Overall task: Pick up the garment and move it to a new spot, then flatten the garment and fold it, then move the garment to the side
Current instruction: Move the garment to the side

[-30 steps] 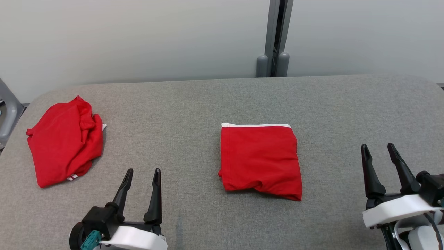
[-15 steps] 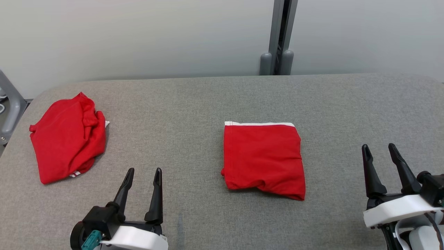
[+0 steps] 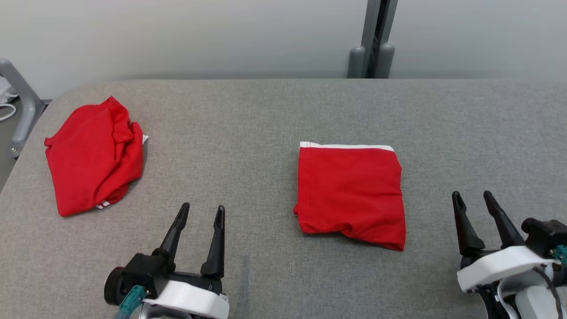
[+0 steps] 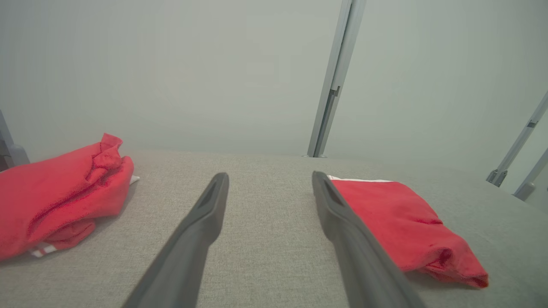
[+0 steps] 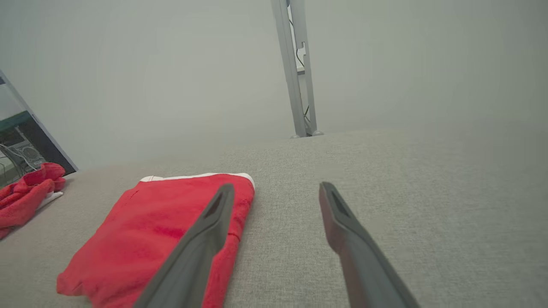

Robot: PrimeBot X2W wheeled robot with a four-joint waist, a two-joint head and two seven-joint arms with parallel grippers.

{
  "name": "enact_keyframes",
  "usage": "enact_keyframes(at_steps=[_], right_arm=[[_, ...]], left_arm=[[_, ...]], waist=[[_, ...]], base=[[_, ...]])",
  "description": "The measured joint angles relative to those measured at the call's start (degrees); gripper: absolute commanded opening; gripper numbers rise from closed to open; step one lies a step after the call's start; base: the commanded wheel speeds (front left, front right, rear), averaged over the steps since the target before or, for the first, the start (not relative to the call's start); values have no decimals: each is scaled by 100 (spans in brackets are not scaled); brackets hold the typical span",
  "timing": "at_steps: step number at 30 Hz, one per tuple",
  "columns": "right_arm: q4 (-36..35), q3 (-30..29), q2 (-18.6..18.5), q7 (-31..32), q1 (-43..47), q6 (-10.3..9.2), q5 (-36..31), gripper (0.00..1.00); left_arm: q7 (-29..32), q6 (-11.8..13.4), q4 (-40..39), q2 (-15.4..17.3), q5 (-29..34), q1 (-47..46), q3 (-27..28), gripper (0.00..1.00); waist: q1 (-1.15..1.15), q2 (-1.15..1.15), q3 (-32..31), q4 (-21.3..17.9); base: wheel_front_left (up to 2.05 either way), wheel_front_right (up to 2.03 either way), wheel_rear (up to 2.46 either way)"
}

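A red garment with a white band along its far edge lies folded into a rectangle at the middle of the grey padded table. It also appears right of the fingers in the left wrist view and left of them in the right wrist view. A second red garment sits crumpled at the table's left end. My left gripper hovers open near the front edge, between the two garments. My right gripper is open to the right of the folded one. Neither touches cloth.
A grey upright post stands behind the table's far edge against a pale wall. A grey metal frame leg stands off the table's left end. Bare table surface stretches along the back and at the right.
The head view has shifted, so everything sits further right and higher in the picture. Both garments lie as before on the table. Both grippers stay open.
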Motion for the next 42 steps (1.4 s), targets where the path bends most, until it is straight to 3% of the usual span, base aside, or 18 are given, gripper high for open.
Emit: enact_keyframes(at_steps=[15,24,30,31,32,33,34,42], right_arm=[[987,1247,-648,1012,-993,0,2305,100],[1347,1573,-794,1332,-1373,-1,3315,100],[1383,1969,-817,1556,-1493,-2,3638,100],[1394,2011,-815,1573,-1512,-2,3689,77],[1414,2057,-818,1572,-1541,-2,3702,43],[1447,2120,-831,1556,-1574,-1,3695,18],[1478,2169,-843,1508,-1600,0,3671,0],[1711,2526,-991,1133,-1849,2,3388,0]], left_arm=[[1,11,-20,1,34,-469,-770,100],[1,36,3,1,23,-471,-824,100],[1,71,12,1,23,-471,-850,100],[1,71,13,0,23,-472,-857,100],[1,73,14,1,23,-474,-861,100],[1,73,14,0,23,-481,-865,100],[1,74,14,0,23,-489,-865,100],[1,22,35,2,112,-566,-1014,100]], waist=[[0,0,742,710],[0,0,869,1024],[0,0,837,1028],[0,0,831,1021],[0,0,827,1012],[0,0,825,1002],[0,0,825,993],[0,0,837,853]], base=[[0,0,0],[0,0,0],[0,0,0],[0,0,0],[0,0,0],[0,0,0],[0,0,0],[0,0,0]])
